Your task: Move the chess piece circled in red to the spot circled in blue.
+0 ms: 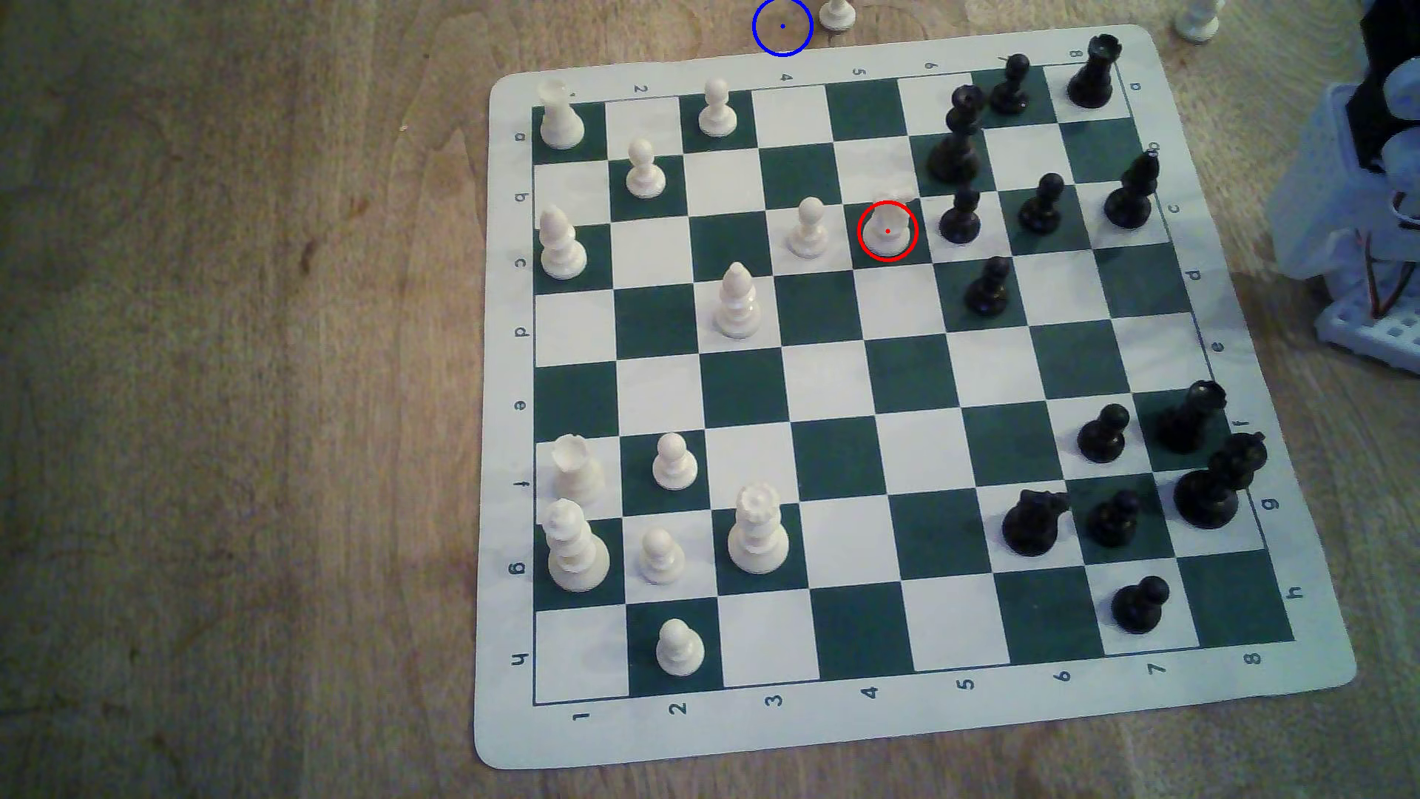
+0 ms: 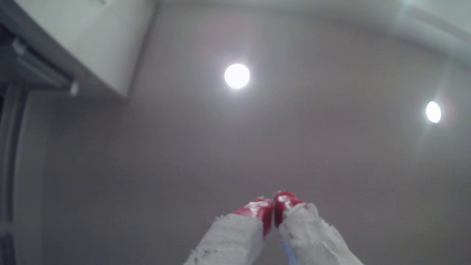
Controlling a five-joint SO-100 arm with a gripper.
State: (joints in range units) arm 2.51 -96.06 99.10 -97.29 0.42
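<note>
In the exterior view, the chess piece circled in red (image 1: 887, 230) stands upright on a dark square in the upper middle of the frame, on the green-and-white board (image 1: 868, 722). A white pawn (image 1: 807, 228) stands on the square to its left in the frame and a black pawn (image 1: 960, 217) on the square to its right, both near it, so the gaps on either side look tight. The spot circled in blue (image 1: 782, 26) lies at the top edge of the frame on the bare wooden surface (image 1: 230, 384), just off the board's far border, with another white piece (image 1: 837, 14) just beside it to the right. The arm's base (image 1: 1360, 215) sits at the right edge of the frame, well apart from the circled piece.

In the wrist view, the camera looks up at a ceiling with two round lights (image 2: 237, 76). The pincer (image 2: 273, 206) shows at the bottom centre of the frame, its two red-tipped fingers (image 2: 256, 210) pressed together with nothing between them.

Judging from this, the task has not begun: the piece is untouched on its square and the arm looks parked. The next move calls for swinging the arm over the board, spreading the pincer, and coming down on the knight-like head from above so neither neighbouring pawn is knocked.
</note>
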